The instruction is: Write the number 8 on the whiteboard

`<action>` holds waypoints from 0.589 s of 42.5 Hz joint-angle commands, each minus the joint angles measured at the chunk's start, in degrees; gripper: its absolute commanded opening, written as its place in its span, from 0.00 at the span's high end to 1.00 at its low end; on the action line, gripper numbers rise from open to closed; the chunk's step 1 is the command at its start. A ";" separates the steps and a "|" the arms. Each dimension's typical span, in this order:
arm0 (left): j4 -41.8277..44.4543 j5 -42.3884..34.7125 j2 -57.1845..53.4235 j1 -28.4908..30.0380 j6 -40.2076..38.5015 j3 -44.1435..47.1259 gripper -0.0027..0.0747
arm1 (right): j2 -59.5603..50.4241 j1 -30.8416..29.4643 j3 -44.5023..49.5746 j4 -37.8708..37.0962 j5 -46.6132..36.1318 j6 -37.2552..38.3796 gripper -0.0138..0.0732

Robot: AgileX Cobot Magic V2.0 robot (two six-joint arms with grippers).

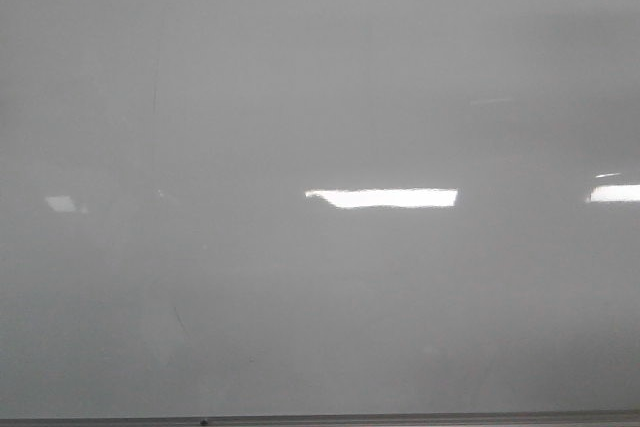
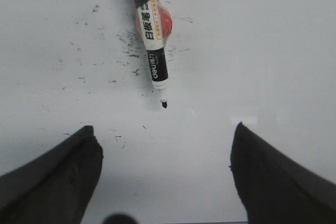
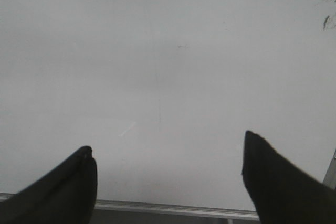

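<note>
The whiteboard (image 1: 320,277) fills the front view, glossy pale grey, with no number 8 to be seen on it. In the left wrist view a black marker (image 2: 151,40) with a white label lies on the whiteboard (image 2: 252,51), uncapped, its tip pointing toward my left gripper (image 2: 164,145). A red round thing (image 2: 163,22) sits under the marker. My left gripper is open, a short way from the marker tip, nothing between its fingers. My right gripper (image 3: 167,153) is open over bare whiteboard (image 3: 157,66) near its frame edge. Neither gripper shows in the front view.
Small black ink specks (image 2: 126,51) are scattered on the board around the marker. Bright light reflections (image 1: 382,197) lie across the board. The grey frame edge (image 1: 400,418) runs along the board's near side, also seen below my right gripper as frame edge (image 3: 173,208).
</note>
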 commanded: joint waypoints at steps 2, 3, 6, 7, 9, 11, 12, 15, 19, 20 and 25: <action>-0.58 -4.78 4.78 0.15 -0.17 -4.60 0.30 | 0.24 0.09 -1.48 0.00 -3.74 -0.39 0.16; -0.58 -5.21 5.76 0.15 -0.17 -5.20 0.30 | 0.24 0.09 -1.48 0.00 -3.74 -0.39 0.16; -0.58 -6.27 8.97 0.15 -0.17 -6.37 0.30 | 0.24 0.09 -1.48 0.00 -3.74 -0.39 0.16; -0.58 -6.69 9.84 0.15 -0.17 -6.72 0.30 | 0.24 0.09 -1.48 0.00 -3.74 -0.39 0.16; -0.58 -7.19 11.57 0.15 -0.17 -7.40 0.30 | 0.24 0.09 -1.48 0.00 -3.74 -0.39 0.16; -0.58 -7.77 13.28 0.15 -0.17 -8.16 0.30 | 0.24 0.09 -1.48 0.00 -3.74 -0.39 0.16; -0.58 -8.19 14.07 0.15 -0.17 -8.27 0.30 | 0.24 0.09 -1.48 0.00 -3.74 -0.39 0.16; -0.58 -9.64 16.58 0.15 -0.17 -9.12 0.30 | 0.24 0.09 -1.48 0.00 -3.74 -0.39 0.16; -0.58 -12.47 19.10 0.15 -0.17 -9.26 0.30 | 0.24 0.09 -1.48 0.00 -3.74 -0.39 0.16; -0.58 -13.08 19.58 0.15 -0.17 -9.26 0.30 | 0.24 0.09 -1.48 0.00 -3.74 -0.39 0.16; -0.58 -16.19 22.02 0.15 -0.17 -9.26 0.30 | 0.24 0.09 -1.48 0.00 -3.74 -0.39 0.16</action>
